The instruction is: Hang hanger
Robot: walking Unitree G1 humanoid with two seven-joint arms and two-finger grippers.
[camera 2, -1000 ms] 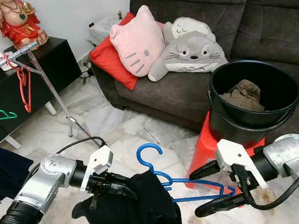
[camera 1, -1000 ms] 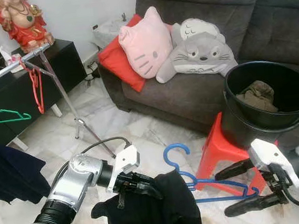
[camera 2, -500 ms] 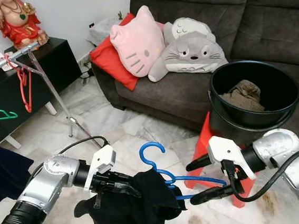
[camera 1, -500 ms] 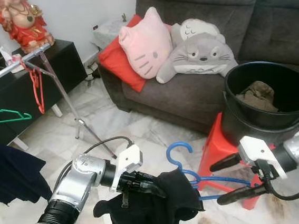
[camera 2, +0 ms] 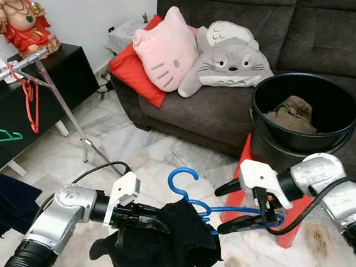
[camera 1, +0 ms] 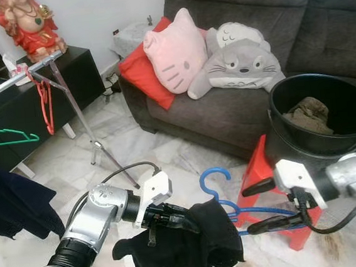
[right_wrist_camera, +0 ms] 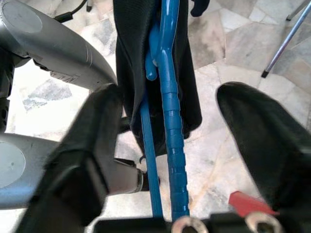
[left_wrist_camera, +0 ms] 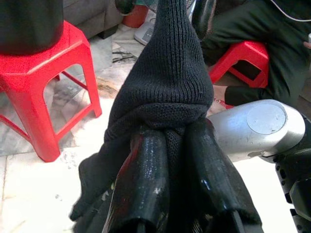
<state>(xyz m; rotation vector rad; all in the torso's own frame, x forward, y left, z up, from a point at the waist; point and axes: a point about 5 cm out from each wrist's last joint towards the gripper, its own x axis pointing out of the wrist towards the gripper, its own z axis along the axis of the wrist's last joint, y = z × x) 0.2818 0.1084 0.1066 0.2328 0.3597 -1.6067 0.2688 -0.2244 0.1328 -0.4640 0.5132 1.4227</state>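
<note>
A blue hanger (camera 1: 213, 182) hangs low over the floor, hook up, with a black garment (camera 1: 192, 246) draped on its left end. My left gripper (camera 1: 185, 220) is shut on the garment's bunched knit (left_wrist_camera: 167, 82). To its right, my right gripper (camera 1: 247, 211) is open. Its two fingers (right_wrist_camera: 97, 126) stand either side of the hanger's blue bars (right_wrist_camera: 170, 97) without closing on them. Far left, a silver rack rail (camera 1: 15, 78) carries a red hanger (camera 1: 46, 105) and a green hanger (camera 1: 1, 135).
A red stool (camera 1: 263, 169) bearing a black bucket (camera 1: 280, 146) of clothes stands behind my right gripper, before a grey sofa (camera 1: 239, 109) with cushions. The rack's leg (camera 1: 94, 145) and a dark garment (camera 1: 11, 203) are at left. A person in dark clothes (left_wrist_camera: 252, 29) sits nearby.
My right gripper has slid left along the blue hanger toward the garment, still open. The left gripper, garment and hanger have barely moved.
</note>
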